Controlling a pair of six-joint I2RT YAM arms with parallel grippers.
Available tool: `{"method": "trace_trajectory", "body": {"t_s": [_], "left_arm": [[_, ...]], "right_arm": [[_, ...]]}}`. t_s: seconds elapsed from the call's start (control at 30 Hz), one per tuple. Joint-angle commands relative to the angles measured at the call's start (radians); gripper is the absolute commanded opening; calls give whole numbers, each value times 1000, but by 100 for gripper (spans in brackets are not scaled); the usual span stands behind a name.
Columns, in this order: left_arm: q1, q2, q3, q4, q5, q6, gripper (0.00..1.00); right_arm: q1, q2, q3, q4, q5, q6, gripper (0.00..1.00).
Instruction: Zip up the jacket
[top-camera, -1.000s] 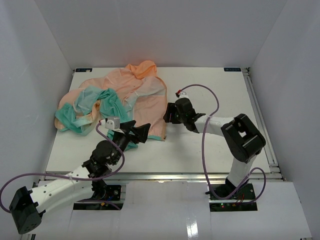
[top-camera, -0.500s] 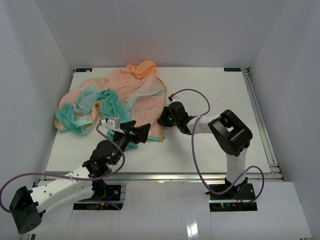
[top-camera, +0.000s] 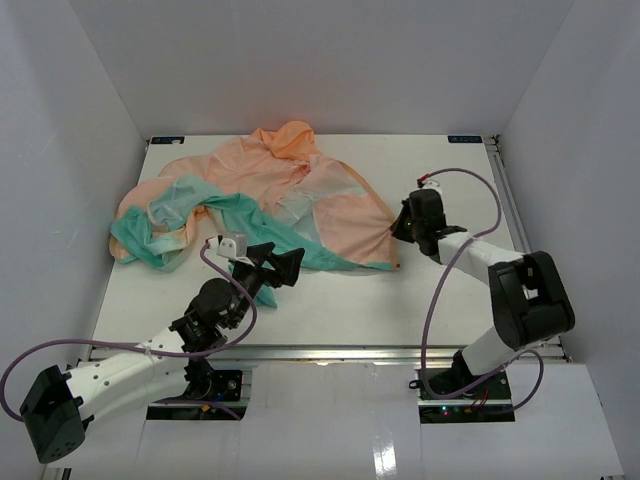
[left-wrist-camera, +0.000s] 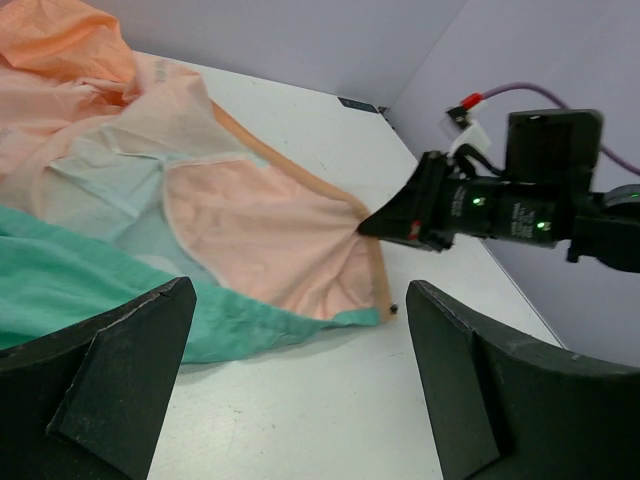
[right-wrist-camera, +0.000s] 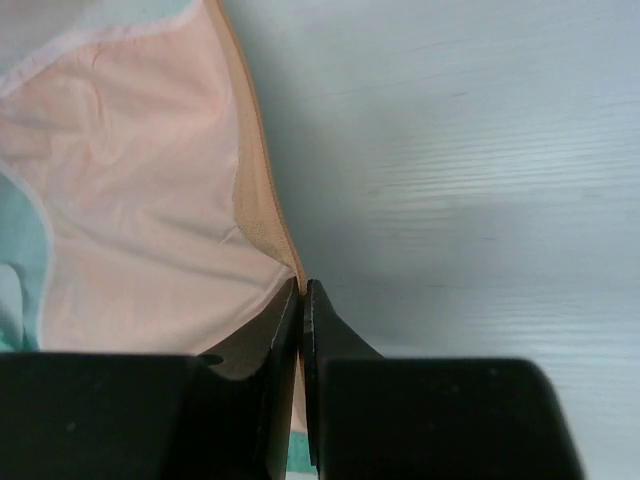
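The jacket (top-camera: 300, 200) lies across the left and middle of the table, peach-orange with teal-green parts bunched at the left. My right gripper (top-camera: 396, 231) is shut on the jacket's orange front edge band (right-wrist-camera: 256, 160), with the band pinched between its jaws (right-wrist-camera: 302, 286). The left wrist view shows that edge lifted into a peak at the right gripper (left-wrist-camera: 364, 227). A small dark zipper end (left-wrist-camera: 396, 309) sits at the jacket's lower corner. My left gripper (top-camera: 278, 266) hovers open near the teal hem (left-wrist-camera: 120, 300), with nothing between its fingers (left-wrist-camera: 298, 305).
The white table (top-camera: 450, 300) is enclosed by white walls on three sides. A metal rail (top-camera: 520, 230) runs along its right edge. Purple cables loop from both arms, one (top-camera: 470, 180) above the right wrist.
My right gripper closed on the jacket's front edge and moved right with it, spreading the front panel out across the table. The left arm shifted only slightly.
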Motion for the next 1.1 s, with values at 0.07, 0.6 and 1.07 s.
{"method": "trace_trajectory", "body": {"t_s": [0.07,0.6,1.07], "left_arm": [[-5,9,7,17,17,0,97],[-5,51,9,29,16,4,97],[-5,192,61,39,121,28,97]], "right_arm": [[-217,-197,7,-307,45,-147,8],[300,-42,158,-277,-10,-156,27],[305,-305,-63,-236,39,-136,46]]}}
